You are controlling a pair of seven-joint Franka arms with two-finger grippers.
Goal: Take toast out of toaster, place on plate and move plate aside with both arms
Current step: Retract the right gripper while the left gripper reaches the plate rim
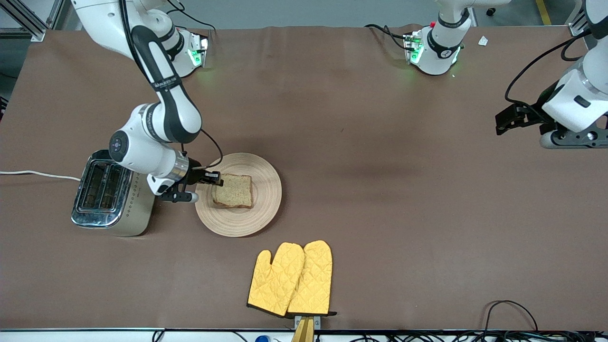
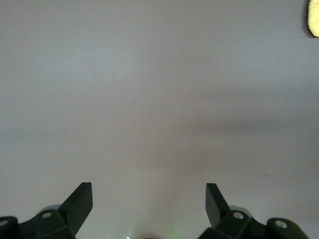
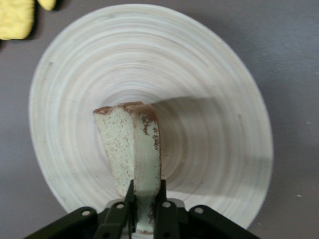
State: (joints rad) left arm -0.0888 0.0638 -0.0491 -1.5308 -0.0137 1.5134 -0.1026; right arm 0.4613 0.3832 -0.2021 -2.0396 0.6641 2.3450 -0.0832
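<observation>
The toast (image 1: pixel 232 191) is a brown speckled slice with a darker crust. My right gripper (image 1: pixel 212 178) is opening to let go of one edge of it over the round light-wood plate (image 1: pixel 266 190). I cannot tell whether the toast touches the plate. In the right wrist view the toast (image 3: pixel 133 149) stands edge-on between the fingers of my right gripper (image 3: pixel 146 199), with the plate (image 3: pixel 209 74) under it. My left gripper (image 1: pixel 504 119) is open and empty over bare table at the left arm's end. The left wrist view shows it (image 2: pixel 148 199) with jaws wide apart.
A chrome toaster (image 1: pixel 111 194) with two slots stands beside the plate, toward the right arm's end, under the right arm's wrist. Two yellow quilted oven mitts (image 1: pixel 292 280) lie nearer the front camera than the plate; they also show in the right wrist view (image 3: pixel 15 17).
</observation>
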